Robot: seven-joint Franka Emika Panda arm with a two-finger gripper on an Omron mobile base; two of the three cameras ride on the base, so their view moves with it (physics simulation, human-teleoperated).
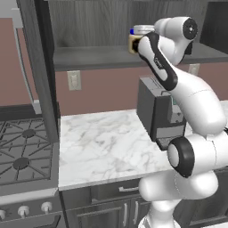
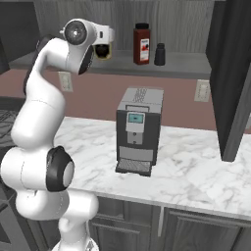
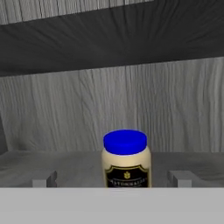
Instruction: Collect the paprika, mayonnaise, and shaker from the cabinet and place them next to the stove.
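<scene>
At nine o'clock in the left base view, the stove (image 1: pixel 22 156) waits well below the cabinet (image 1: pixel 93 26). My jaws stand wide and hold nothing, and the mayonnaise (image 3: pixel 126 158) sits dead ahead between my fingertips (image 3: pixel 43 179) on the shelf. If I drive in off-centre, I judge one tip could nudge the jar backward or tip it. At three o'clock of it in the right base view stand the paprika (image 2: pixel 141 44) and the shaker (image 2: pixel 160 54); a wide swing out could clip them.
</scene>
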